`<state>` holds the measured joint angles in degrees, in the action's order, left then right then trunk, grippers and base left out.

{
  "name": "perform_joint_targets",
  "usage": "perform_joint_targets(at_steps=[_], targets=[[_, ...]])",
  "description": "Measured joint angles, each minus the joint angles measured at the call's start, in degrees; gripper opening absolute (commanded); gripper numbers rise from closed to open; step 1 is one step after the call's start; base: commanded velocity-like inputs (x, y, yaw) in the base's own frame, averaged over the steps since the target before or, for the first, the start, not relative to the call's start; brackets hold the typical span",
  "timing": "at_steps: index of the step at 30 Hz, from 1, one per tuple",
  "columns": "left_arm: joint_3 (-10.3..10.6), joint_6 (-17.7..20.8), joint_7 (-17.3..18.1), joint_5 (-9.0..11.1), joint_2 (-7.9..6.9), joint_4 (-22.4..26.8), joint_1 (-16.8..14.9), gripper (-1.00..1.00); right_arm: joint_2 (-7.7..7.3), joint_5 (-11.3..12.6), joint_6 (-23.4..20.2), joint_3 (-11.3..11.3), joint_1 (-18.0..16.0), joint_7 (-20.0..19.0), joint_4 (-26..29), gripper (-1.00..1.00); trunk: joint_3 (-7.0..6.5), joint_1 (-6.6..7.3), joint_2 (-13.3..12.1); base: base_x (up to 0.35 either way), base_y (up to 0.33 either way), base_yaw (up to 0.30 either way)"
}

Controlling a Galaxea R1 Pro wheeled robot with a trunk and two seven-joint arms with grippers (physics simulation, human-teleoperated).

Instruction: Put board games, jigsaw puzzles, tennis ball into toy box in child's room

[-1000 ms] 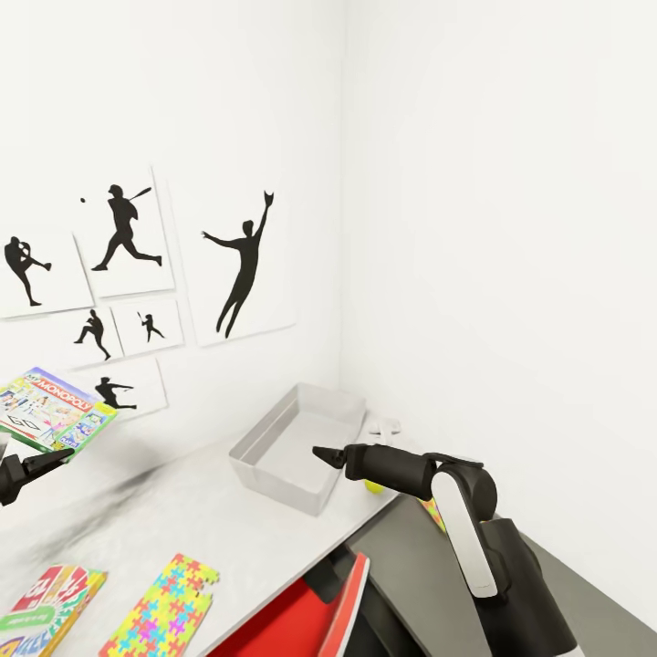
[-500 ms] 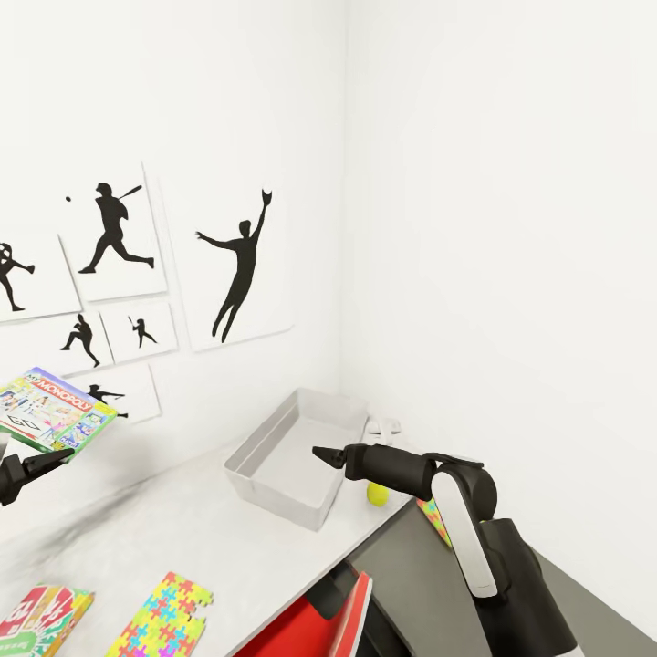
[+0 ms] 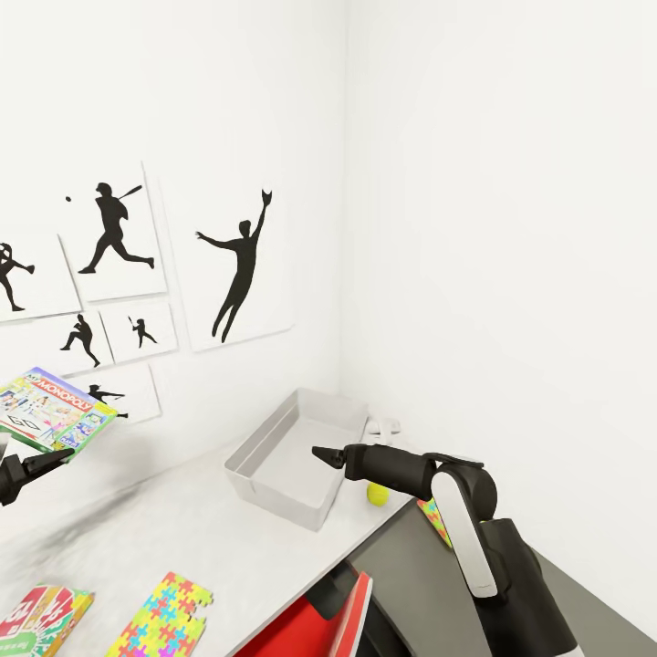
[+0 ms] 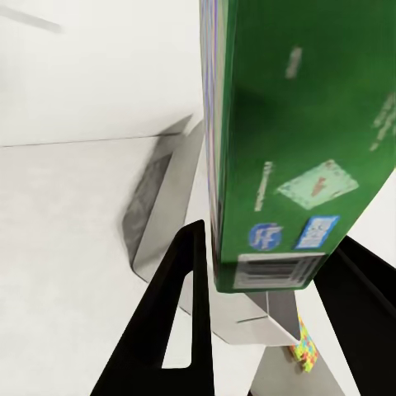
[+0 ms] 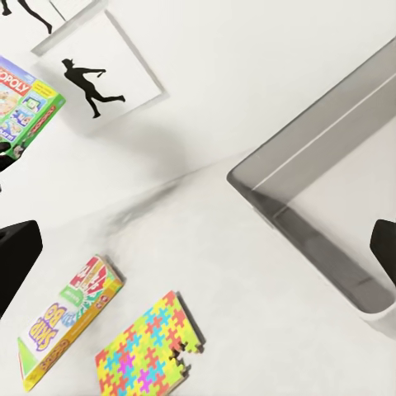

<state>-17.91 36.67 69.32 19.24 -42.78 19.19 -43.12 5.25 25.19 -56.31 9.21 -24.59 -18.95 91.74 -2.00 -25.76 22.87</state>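
Looking from the head, your left gripper (image 3: 36,461) clamps the green-edged Monopoly box (image 3: 53,410) well left of the toy box (image 3: 297,444), while your right gripper (image 3: 321,453) hangs over its rim, fingers spread wide in the right wrist view.

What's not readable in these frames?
- Second jigsaw puzzle, head view: mostly hidden behind the right arm.
- Tennis ball, head view: partly covered by the right gripper.
- Red-and-white board game, head view: cut off by the frame edge.
- Toy box, left wrist view: blocked by the held Monopoly box.
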Motion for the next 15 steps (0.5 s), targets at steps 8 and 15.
perform_joint_targets(at_steps=[8,15], targets=[[-0.1,-0.4,0.1,0.1,0.24,0.0,0.0,-1.00,-0.42,0.3,0.0,-0.1,0.0,-0.3,0.2,1.00,0.00,0.00,0.0,0.000,0.000,0.000],[0.2,0.1,-0.7,0.2,5.81,2.5,-0.1,-1.00,-1.01,0.5,2.5,-1.3,0.0,-6.8,0.5,1.00,0.00,0.00,0.0,0.000,0.000,0.000]])
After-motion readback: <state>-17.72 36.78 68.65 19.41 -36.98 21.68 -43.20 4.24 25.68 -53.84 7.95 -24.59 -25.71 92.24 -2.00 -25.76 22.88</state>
